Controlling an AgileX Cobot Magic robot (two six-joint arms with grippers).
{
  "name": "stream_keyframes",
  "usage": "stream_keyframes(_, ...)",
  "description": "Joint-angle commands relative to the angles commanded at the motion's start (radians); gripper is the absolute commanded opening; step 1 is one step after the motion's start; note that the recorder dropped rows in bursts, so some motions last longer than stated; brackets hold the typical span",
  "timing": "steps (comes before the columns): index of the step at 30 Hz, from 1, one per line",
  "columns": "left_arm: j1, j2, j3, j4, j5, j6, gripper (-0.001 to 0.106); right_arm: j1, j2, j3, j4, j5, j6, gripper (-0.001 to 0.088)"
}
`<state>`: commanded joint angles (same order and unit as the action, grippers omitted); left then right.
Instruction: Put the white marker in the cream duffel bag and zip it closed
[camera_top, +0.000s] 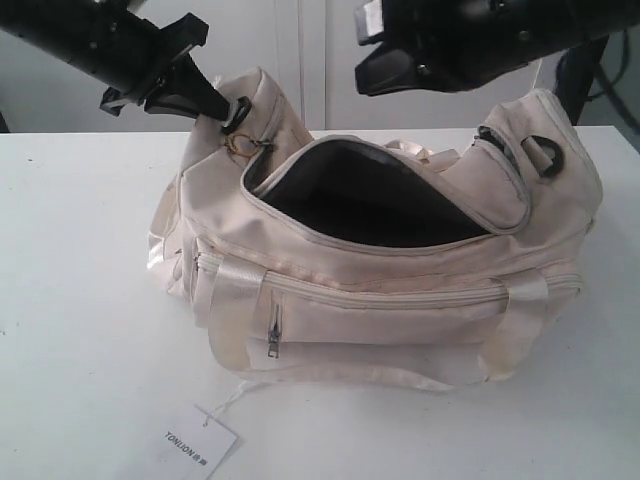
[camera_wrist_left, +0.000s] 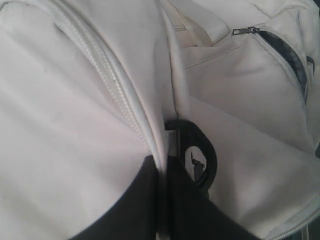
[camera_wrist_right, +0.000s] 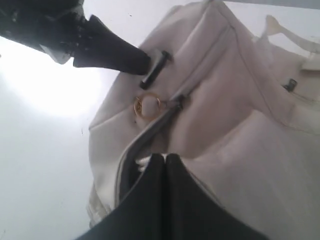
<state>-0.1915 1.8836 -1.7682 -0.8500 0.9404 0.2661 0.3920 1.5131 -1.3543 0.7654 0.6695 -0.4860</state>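
The white table (camera_top: 80, 300) holds one big thing, the cream duffel bag (camera_top: 400, 310), which lies in the middle. Its long top zip is wide open and the inside looks dark. The white marker cannot be seen anywhere, on the table or in the dark hole, so I cannot tell if it is inside.

The left gripper (camera_top: 225, 112) is at the far left end of the bag. Its jaws are pressed together on the bag's cloth, right beside the black end ring (camera_top: 238, 110). The right gripper (camera_wrist_right: 161, 159) has its two fingers pressed together with nothing between them. Its tip hangs high over the middle of the open zip, well to the right of the gold ring pull (camera_wrist_right: 147, 106). A white paper tag (camera_top: 200, 447) lies on the near side of the table, tied on by a thin string.

My guess is the zip comes next. The ring is tiny, so the shut fingers could miss it. The bag is soft, so it could bunch up or slide if the left hold slips. If the marker is not inside, the bag gets zipped up without it
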Motion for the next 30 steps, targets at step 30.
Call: stream_keyframes(30, 0.000, 0.000, 0.000, 0.000, 0.015, 0.022, 0.000, 0.066, 0.141, -0.179, -0.120, 0.164, 0.147, 0.0000)
